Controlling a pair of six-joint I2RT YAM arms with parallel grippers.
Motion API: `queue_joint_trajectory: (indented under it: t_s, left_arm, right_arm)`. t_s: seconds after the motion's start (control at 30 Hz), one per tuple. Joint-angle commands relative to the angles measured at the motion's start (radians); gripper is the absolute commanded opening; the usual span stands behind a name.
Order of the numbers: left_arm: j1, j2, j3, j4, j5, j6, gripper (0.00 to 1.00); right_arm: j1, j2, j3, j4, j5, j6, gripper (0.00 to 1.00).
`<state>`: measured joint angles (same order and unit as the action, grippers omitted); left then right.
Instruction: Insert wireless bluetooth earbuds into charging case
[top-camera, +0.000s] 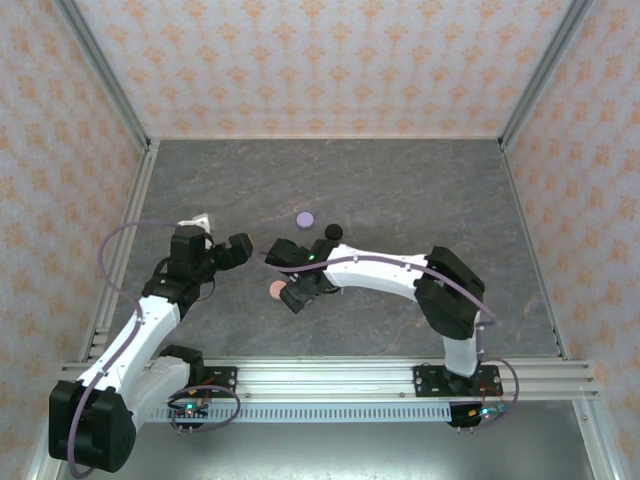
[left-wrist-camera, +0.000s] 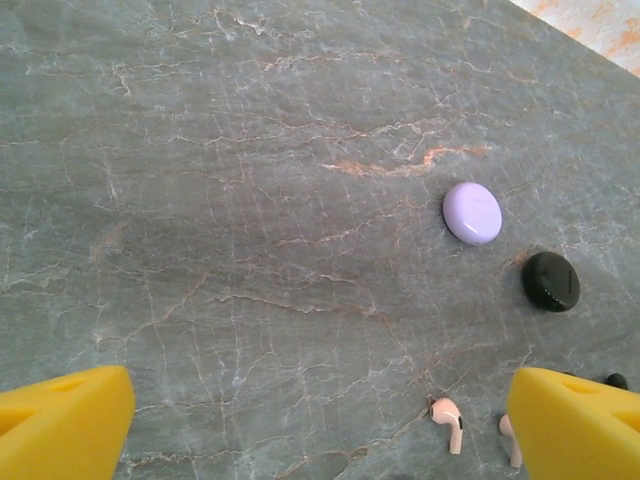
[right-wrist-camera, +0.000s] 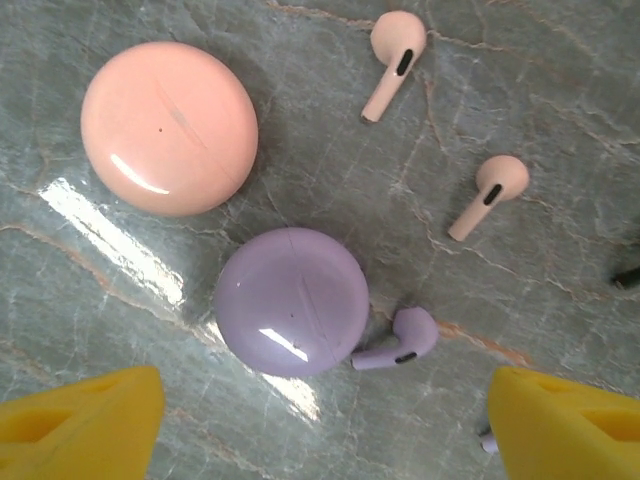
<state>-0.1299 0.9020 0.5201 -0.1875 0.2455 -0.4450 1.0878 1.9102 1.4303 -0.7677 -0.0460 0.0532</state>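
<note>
In the right wrist view a closed lilac charging case (right-wrist-camera: 291, 300) lies on the table with a lilac earbud (right-wrist-camera: 400, 343) touching its right side. My right gripper (right-wrist-camera: 320, 430) hovers open just near of them, yellow fingers (right-wrist-camera: 80, 425) wide apart with nothing between. A closed pink case (right-wrist-camera: 168, 127) and two pinkish earbuds (right-wrist-camera: 395, 60) (right-wrist-camera: 488, 195) lie beyond. My left gripper (left-wrist-camera: 320, 430) is open over bare table, two pinkish earbuds (left-wrist-camera: 448, 420) near its right finger (left-wrist-camera: 580, 425). From above, the left gripper (top-camera: 238, 250) and right gripper (top-camera: 297, 290) sit close together beside the pink case (top-camera: 278, 290).
Another lilac case (top-camera: 305, 218) (left-wrist-camera: 472, 212) and a black case (top-camera: 333, 232) (left-wrist-camera: 551, 281) lie farther out at mid-table. A small black piece (right-wrist-camera: 628, 277) shows at the right edge of the right wrist view. Patterned walls enclose the grey marbled table (top-camera: 400, 190).
</note>
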Motion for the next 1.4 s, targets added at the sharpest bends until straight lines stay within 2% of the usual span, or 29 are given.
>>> queue_joint_trajectory:
  t_s: [0.0,0.43,1.07,1.37]
  left_arm:
    - [0.013,-0.018,-0.015,-0.017,-0.029,-0.011,0.96]
    - [0.013,-0.032,-0.009,-0.045,-0.043,-0.004,0.96]
    - [0.014,-0.033,0.0,-0.058,-0.035,-0.011,0.96]
    - [0.015,-0.031,0.012,-0.068,-0.028,-0.006,0.96]
  right_arm:
    - [0.003,0.052,0.06,-0.054,0.002,-0.043,0.82]
    - [-0.006,0.157,0.117,-0.061,-0.044,-0.049,0.72]
    - [-0.029,0.165,0.066,-0.034,-0.064,-0.038,0.67]
    - [-0.039,0.176,0.049,-0.012,-0.062,-0.037,0.61]
